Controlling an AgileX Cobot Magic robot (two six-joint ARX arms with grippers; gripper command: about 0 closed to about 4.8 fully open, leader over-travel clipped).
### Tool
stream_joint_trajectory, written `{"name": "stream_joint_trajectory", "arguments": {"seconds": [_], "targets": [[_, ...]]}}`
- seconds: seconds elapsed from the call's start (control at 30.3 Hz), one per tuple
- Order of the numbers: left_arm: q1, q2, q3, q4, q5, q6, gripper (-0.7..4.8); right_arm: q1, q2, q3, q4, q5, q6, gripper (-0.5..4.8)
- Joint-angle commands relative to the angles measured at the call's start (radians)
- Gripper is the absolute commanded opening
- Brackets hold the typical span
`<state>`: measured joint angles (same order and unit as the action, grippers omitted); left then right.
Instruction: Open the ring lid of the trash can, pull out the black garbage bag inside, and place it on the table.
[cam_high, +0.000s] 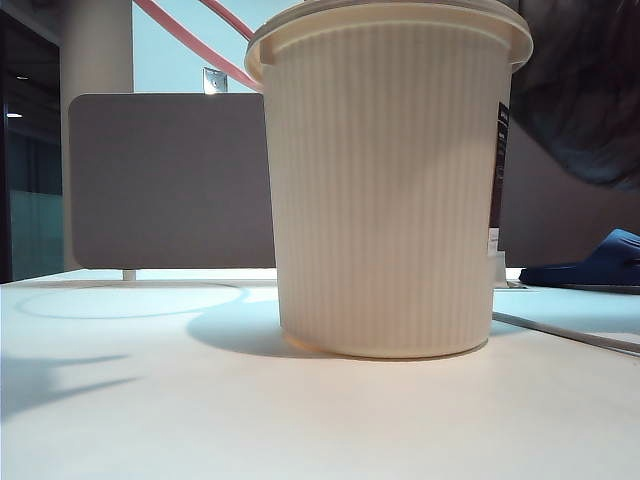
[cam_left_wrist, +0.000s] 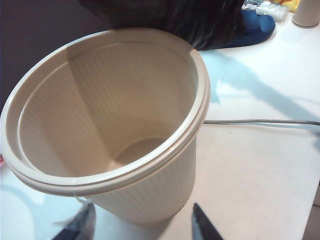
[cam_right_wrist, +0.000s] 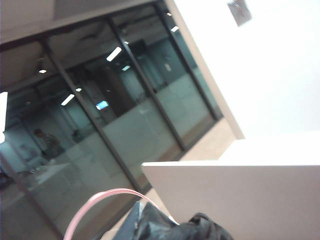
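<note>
The cream ribbed trash can (cam_high: 385, 190) stands upright on the white table (cam_high: 300, 420). In the left wrist view the trash can (cam_left_wrist: 110, 115) shows a bare inside. My left gripper (cam_left_wrist: 142, 227) is open, up near the can's rim, apart from it. The black garbage bag (cam_high: 585, 90) hangs in the air above and behind the can's right side. My right gripper (cam_right_wrist: 155, 222) is shut on the black garbage bag (cam_right_wrist: 185, 227). The pink ring lid (cam_high: 195, 45) is off the can and up in the air; the ring lid (cam_right_wrist: 95, 202) curves beside the bag.
A grey partition panel (cam_high: 170, 180) stands behind the can. A dark blue slipper (cam_high: 600, 262) lies at the right, and a thin cable (cam_high: 570, 335) runs across the table there. A white cup (cam_left_wrist: 306, 12) stands at the far edge.
</note>
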<state>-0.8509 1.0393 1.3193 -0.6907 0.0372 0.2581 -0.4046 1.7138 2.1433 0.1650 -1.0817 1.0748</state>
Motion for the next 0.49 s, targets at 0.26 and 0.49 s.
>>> {"name": "stream_joint_trajectory", "arguments": {"seconds": [0.26,0.49], "targets": [[0.0,-0.003,0.0,0.019,0.001,0.004,2.46,0.028,-0.008,0.005,-0.312,0.068,-0.335,-0.01],[0.0,-0.003,0.0,0.019,0.001,0.004,2.47,0.034,-0.008,0.005,-0.474,0.128,-0.502,-0.01]]}}
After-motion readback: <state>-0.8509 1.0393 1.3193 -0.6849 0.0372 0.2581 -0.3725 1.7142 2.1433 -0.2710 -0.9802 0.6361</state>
